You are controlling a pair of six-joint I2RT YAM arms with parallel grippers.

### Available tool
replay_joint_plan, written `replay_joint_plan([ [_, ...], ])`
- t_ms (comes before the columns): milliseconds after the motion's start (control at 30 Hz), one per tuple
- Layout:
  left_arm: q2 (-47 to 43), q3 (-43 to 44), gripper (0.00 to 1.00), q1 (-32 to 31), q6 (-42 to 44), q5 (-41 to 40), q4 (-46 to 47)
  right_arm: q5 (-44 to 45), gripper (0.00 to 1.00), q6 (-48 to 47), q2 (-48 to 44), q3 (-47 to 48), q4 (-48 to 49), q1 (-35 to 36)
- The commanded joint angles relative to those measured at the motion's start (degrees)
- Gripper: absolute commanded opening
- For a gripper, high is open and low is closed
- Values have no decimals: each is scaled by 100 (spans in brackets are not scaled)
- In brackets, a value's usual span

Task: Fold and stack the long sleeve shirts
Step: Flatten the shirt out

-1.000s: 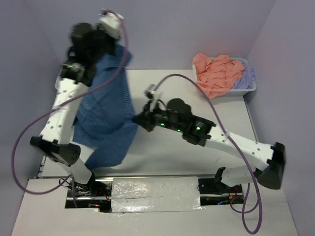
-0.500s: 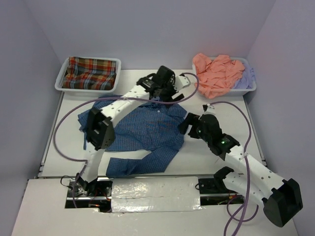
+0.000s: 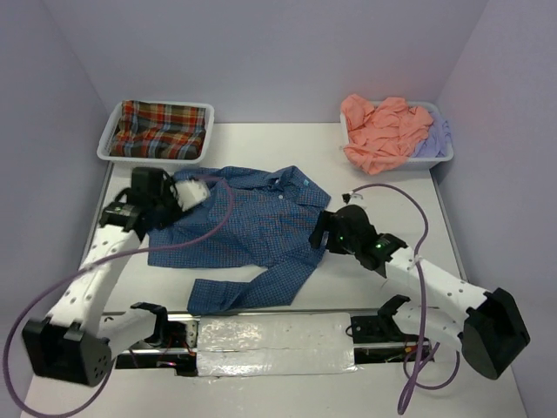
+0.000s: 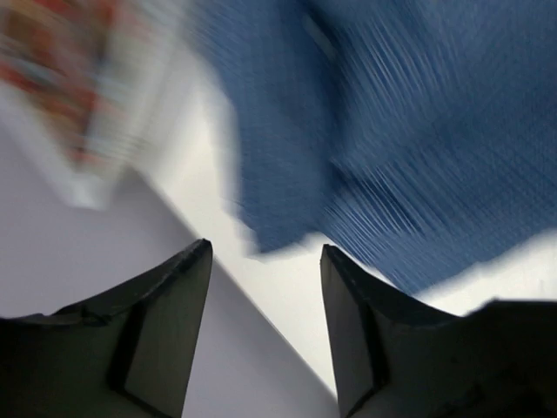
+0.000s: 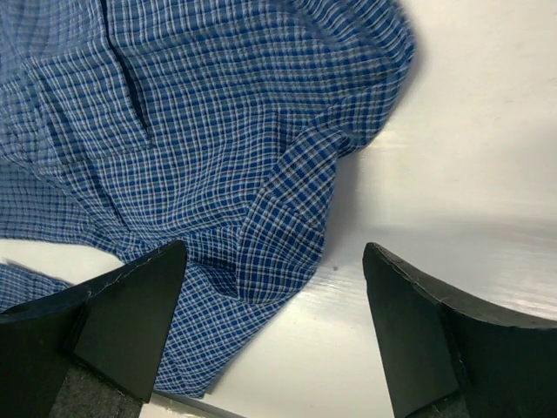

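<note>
Left end effector parted, empty — right end effector wide, empty

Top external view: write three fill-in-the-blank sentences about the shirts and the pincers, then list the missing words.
The shirt spread on the table is ____ with fine checks. The red-green plaid shirt lies in the tray at the far ____. The left pincer and the right pincer both stand ____, holding nothing.
Missing words: blue; left; open.
</note>
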Motion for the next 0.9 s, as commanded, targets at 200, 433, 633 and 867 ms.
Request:
replay_joint_plan([
  [200,268,-2714,86,589,1746,-38,801,278,91,246,1221,541,530,784],
  [433,619,-3977,92,580,2141,-573,2285,409,92,430,1433,172,671,819],
  [633,1085,-4227,54,580,1642,-1102,3509,366,81,395,1941,171,872,810],
  [867,594,-4051,0,597,1113,-1084,3423,-91,0,342,2269,-118,1295,415],
])
